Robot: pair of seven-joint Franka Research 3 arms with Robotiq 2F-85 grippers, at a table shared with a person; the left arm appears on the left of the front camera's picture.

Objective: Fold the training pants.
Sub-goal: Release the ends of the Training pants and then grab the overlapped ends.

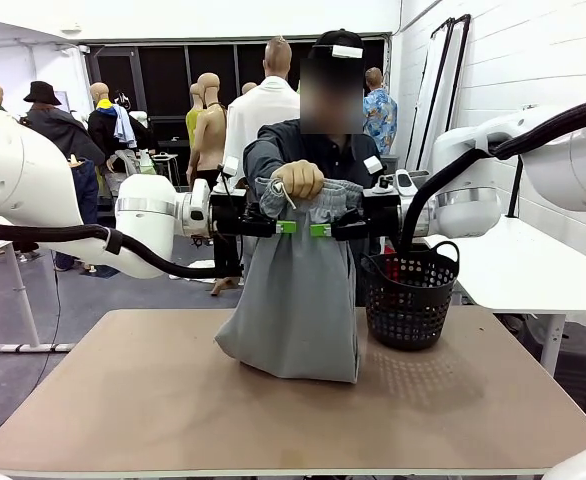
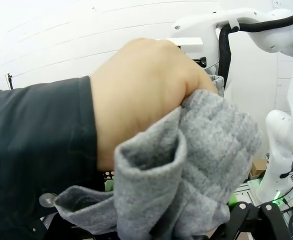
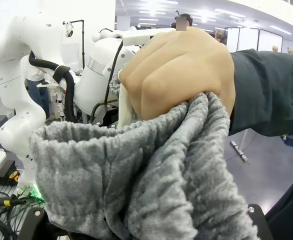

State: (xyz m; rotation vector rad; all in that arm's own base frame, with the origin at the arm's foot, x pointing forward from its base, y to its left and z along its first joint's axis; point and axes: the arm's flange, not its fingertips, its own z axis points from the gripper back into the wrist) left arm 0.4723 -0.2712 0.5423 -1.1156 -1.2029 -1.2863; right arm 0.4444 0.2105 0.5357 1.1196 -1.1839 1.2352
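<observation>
Pants: the grey training pants [image 1: 298, 290] hang above the table [image 1: 123, 400], hem resting on the tabletop, waistband bunched at 12 o'clock in the person's fist [image 1: 299, 178].
Left gripper: the left gripper [image 1: 287, 227] points inward at the waistband's 9 o'clock side, jaws wide, green pads at the cloth's edge.
Right gripper: the right gripper [image 1: 320, 230] faces it from 3 o'clock, jaws wide, holding nothing.
Basket: the black basket [image 1: 409, 295] stands at 3 o'clock, just beside the pants.

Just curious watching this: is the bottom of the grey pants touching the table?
Touching. In the front view the training pants hang from the person's hand, their lower end resting bunched on the table.
</observation>
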